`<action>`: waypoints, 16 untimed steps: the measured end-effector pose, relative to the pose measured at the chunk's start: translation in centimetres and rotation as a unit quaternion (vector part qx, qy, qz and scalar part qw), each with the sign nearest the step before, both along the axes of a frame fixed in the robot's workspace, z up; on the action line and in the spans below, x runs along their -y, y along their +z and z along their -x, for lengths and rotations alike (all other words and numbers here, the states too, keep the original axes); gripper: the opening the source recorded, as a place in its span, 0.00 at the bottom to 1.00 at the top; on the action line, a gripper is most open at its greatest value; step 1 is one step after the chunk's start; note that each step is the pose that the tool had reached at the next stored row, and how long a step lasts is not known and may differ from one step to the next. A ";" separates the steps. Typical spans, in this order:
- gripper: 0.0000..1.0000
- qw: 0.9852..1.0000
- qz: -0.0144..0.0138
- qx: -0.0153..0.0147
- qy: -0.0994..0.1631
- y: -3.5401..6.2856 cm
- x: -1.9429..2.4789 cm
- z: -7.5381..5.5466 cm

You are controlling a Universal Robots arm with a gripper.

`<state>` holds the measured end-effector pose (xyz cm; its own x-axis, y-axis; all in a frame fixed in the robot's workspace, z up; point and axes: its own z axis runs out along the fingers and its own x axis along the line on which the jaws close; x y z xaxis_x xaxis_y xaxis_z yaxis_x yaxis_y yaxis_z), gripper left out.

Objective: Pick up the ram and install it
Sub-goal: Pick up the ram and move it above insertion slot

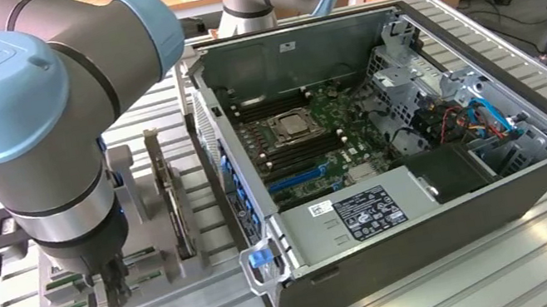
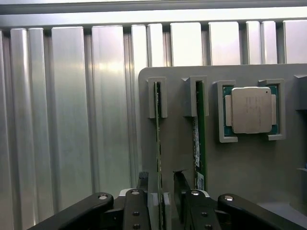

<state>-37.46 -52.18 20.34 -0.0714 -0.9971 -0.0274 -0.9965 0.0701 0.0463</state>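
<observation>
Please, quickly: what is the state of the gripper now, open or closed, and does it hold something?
Gripper: open, one finger on each side of a ram stick standing in the grey holder, not clamped on it.

An open computer case (image 1: pixel 438 255) is set on the ribbed metal desk (image 1: pixel 480 299) at the exterior view's right, its motherboard (image 1: pixel 331 142) and power supply (image 1: pixel 364 209) exposed. Just beside it, at the left, a grey holder (image 2: pixel 240 163) is placed, with a silver processor chip (image 2: pixel 251 109) seated in one pocket.
</observation>
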 end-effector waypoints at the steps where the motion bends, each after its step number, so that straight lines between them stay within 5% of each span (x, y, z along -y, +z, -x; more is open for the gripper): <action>1: 0.36 1.000 0.000 0.000 0.000 0.01 0.00 -0.1; 12: 0.36 1.000 0.000 0.000 0.000 0.00 0.00 -0.1; 16: 0.27 1.000 0.000 0.000 0.000 0.00 0.00 -0.1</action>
